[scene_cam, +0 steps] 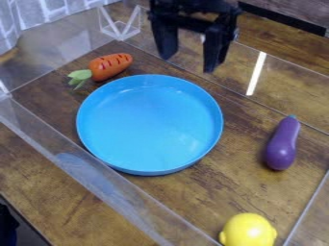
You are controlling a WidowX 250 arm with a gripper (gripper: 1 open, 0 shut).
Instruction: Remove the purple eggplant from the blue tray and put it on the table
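Judging from how things lie, we take the job to be at its tail end: the small glossy purple toy eggplant [282, 143] rests on the dark brown wood-plank counter [276, 91] to the right of the large round bright-blue plastic tray [149, 123], apart from its rim, and the tray holds nothing we can see. Our black two-fingered pincer [190, 52] hangs above the tray's far edge, its fingers spread wide with nothing between them and pointing downward. What remains, in our view, is only to clear the arm away cleanly, so we would lift straight up and back, keeping the fingers high above the tray rim and well away from the orange toy carrot [110, 65] lying just beyond the tray's upper left. We would also avoid any sweep to the right, since the rounded eggplant could roll if nudged. A yellow toy lemon [248, 231] sits at the bottom edge, partly cut off. The upper body of the pincer and the arm run out of the top of the picture, so we cannot see them. Glare on the clear acrylic edging [52, 144] makes its exact line hard to trace, but the eggplant's stem end is small yet visible.
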